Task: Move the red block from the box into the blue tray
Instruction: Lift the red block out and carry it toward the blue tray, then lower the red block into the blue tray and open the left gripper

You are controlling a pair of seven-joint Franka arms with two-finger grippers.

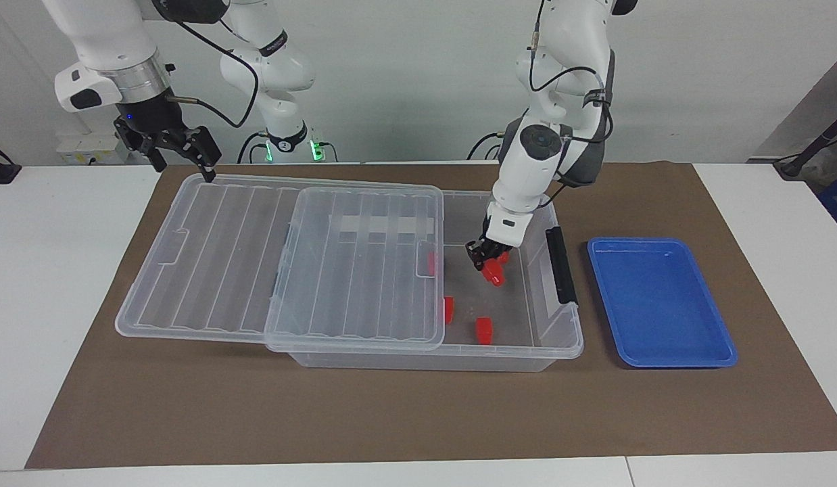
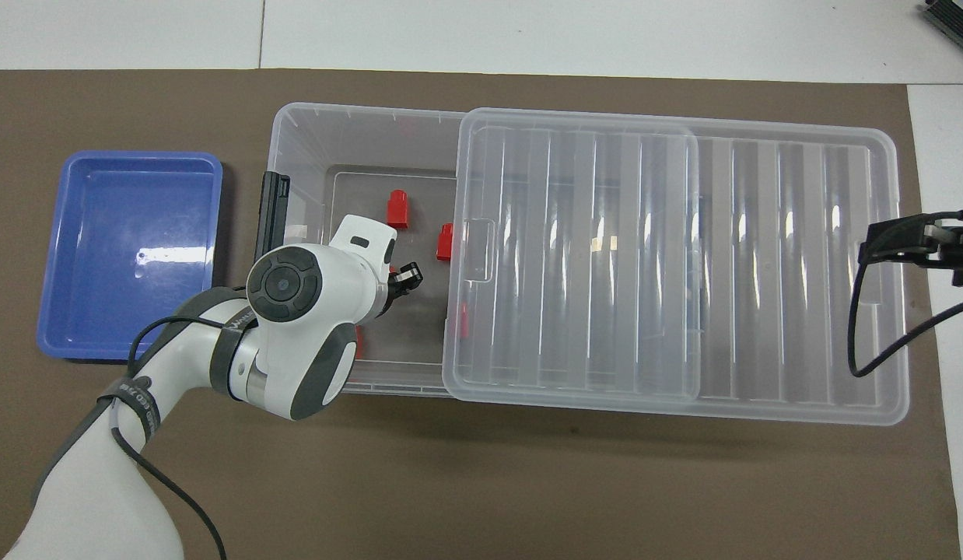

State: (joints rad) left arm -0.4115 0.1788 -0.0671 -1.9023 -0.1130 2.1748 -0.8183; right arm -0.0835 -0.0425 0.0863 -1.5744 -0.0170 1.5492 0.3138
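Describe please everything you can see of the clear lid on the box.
The lid is a large sheet of clear plastic with long ribs and a raised rim. A pale strip of glare lies on it. It lies flat and is slid sideways toward the right arm's end, so it covers most of the box and overhangs past it. The end with the black latch stays uncovered. The right gripper hangs by the middle of the lid's overhanging end; contact is not clear.
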